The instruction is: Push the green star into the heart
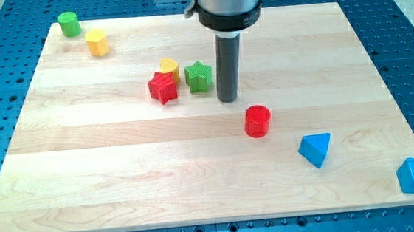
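Camera view showed you my tip (227, 98), which carries no claw, just right of the light, stiff green star (199, 76), itself nearly touching the yellow heart (168, 66); push its right side.

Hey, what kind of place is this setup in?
Probably a robotics lab bench: a wooden board lies on a blue perforated table, small blocks such as the green star are scattered on it, and my tip sits just right of that star.
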You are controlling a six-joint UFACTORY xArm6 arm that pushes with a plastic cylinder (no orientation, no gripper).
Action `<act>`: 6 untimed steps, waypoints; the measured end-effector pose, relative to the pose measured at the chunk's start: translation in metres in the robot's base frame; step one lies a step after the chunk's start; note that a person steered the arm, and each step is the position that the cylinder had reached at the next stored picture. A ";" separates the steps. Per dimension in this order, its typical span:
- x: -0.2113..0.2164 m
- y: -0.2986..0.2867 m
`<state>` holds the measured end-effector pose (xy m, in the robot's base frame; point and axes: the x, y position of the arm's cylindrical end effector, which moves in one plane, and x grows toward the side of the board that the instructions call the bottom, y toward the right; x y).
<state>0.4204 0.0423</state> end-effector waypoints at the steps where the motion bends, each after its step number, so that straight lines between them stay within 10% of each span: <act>1: -0.010 -0.019; 6: -0.018 -0.004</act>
